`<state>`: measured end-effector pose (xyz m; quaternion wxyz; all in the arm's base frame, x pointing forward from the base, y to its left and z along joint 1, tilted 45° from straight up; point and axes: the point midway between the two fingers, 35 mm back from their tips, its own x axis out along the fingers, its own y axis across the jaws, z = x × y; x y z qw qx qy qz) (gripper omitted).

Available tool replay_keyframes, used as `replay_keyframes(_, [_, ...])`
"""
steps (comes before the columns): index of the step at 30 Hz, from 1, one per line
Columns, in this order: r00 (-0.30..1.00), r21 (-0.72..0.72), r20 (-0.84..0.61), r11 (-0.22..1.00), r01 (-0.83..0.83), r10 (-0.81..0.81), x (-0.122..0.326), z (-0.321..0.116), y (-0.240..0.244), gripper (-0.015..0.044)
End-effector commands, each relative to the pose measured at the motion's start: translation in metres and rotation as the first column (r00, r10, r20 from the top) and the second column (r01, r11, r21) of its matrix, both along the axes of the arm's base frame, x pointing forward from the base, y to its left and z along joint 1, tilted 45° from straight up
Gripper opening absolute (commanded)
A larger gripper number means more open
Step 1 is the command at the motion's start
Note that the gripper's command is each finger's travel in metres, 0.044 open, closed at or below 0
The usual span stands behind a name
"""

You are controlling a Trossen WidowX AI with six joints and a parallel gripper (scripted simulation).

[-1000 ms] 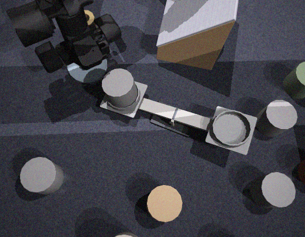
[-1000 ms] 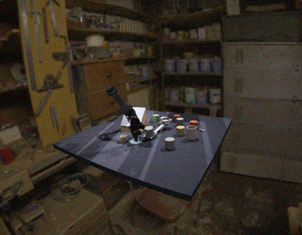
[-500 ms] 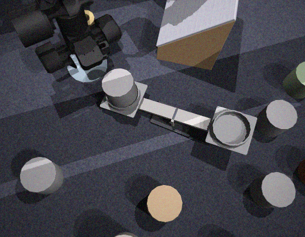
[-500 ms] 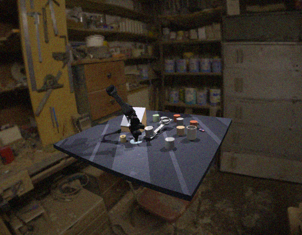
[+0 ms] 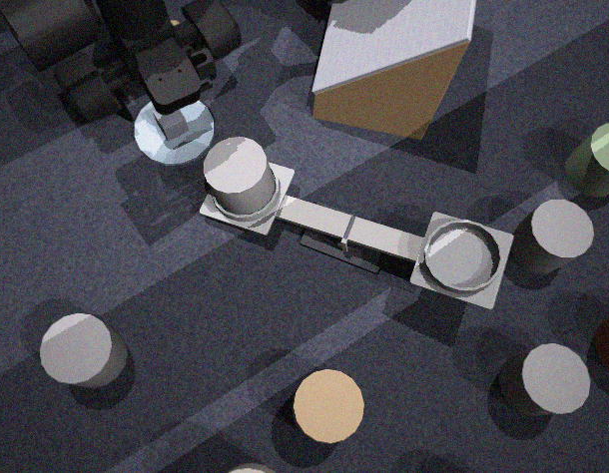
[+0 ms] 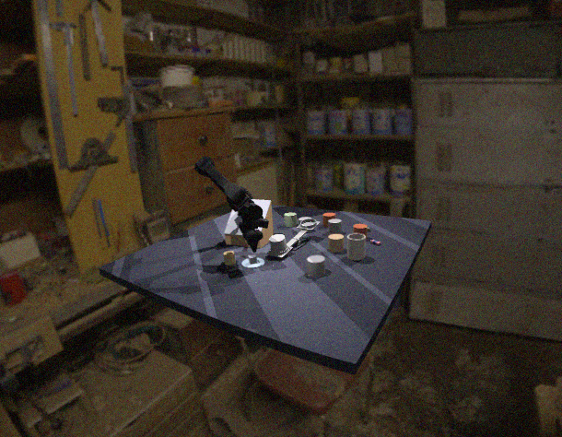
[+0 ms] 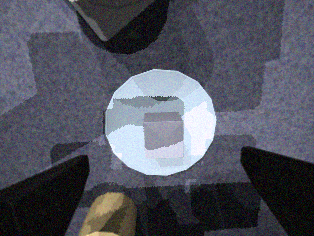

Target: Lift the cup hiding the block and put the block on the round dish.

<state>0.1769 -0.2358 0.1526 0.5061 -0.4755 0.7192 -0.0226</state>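
As block (image 5: 173,126) (image 6: 251,258) (image 7: 163,136) sits dished, jaws (image 5: 168,114) (image 6: 253,250) apart

Block (image 5: 173,126) (image 6: 251,258) (image 7: 163,136) seemingly flat on dish (image 5: 146,138) (image 6: 260,265) (image 7: 199,131).

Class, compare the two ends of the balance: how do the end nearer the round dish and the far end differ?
The near square white pan carries an upturned pale grey cup; the far square white pan carries none. The near pan's raised ring is mostly covered by its cup, while the far pan's ring shows in full. Both pans are joined to the same beam.
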Motion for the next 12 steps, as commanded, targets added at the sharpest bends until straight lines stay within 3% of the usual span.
replay_keyframes(1, [1.000,-0.005,0.005,1.000,-0.001,0.001,0.000,0.017,0.015,0.0440])
replay_keyframes(12, [1.000,-0.006,0.005,1.000,-0.004,0.004,-0.001,0.030,0.029,0.0440])
